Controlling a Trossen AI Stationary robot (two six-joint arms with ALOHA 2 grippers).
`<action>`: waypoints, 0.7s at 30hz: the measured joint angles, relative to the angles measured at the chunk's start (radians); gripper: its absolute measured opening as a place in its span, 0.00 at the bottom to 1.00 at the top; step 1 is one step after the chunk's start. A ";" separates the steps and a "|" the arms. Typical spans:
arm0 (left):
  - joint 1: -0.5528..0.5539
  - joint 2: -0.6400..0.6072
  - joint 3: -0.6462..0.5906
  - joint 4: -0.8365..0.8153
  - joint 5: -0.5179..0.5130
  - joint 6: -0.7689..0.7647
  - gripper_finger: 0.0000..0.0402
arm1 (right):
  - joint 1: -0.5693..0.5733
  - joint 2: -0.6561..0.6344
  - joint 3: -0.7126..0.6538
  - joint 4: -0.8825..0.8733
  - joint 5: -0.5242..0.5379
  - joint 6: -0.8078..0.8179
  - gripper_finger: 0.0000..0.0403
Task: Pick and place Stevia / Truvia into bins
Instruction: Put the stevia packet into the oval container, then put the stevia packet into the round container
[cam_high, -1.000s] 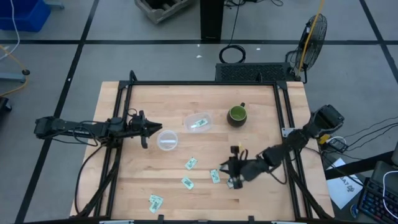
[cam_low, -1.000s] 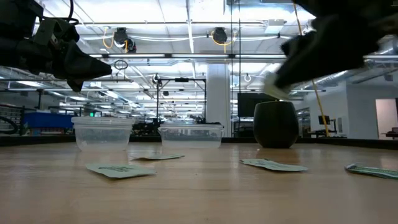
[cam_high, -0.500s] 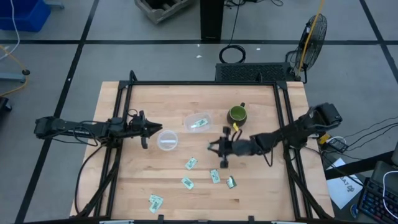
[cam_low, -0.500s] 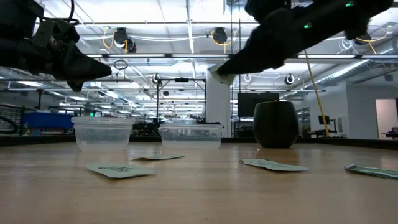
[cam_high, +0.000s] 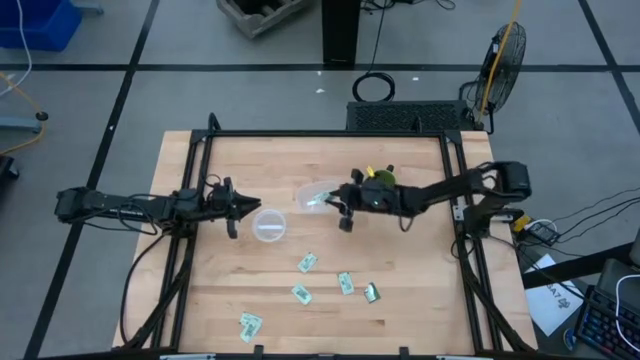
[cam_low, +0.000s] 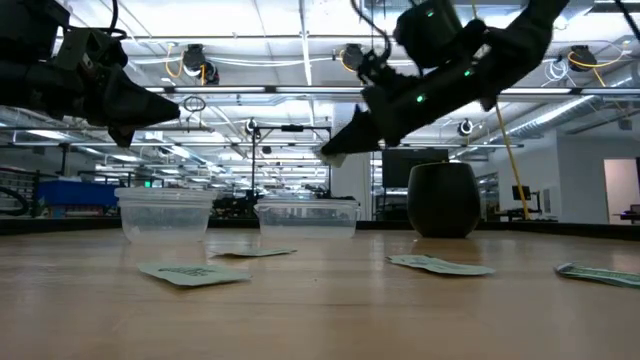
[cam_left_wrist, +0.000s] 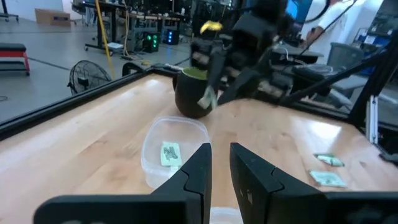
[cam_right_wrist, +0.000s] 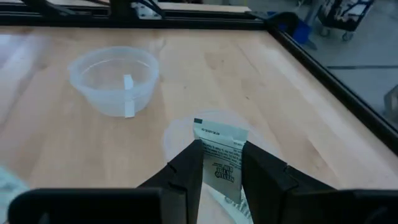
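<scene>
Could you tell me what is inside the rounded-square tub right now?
One green-and-white sachet lies flat on the floor of the rounded-square tub. The right gripper, holding another sachet, covers part of the tub from above.

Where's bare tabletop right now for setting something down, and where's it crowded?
Free: the table strip right of the sachets, the far-left corner beyond the round tub, and the near-left part left of the sachets.

Crowded: the far middle, with the rounded-square tub, mug and right pincer carrying a sachet; also the near middle, five loose sachets.
</scene>
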 joint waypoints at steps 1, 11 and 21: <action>0.000 0.000 0.000 0.001 0.000 -0.003 0.16 | -0.012 0.021 0.016 0.004 -0.010 0.000 0.23; 0.000 0.000 0.000 0.016 0.000 -0.096 0.16 | -0.089 0.185 0.125 -0.012 -0.051 0.028 0.23; 0.000 0.000 0.000 0.044 -0.006 -0.200 0.16 | -0.078 0.195 0.126 -0.018 -0.047 0.018 0.45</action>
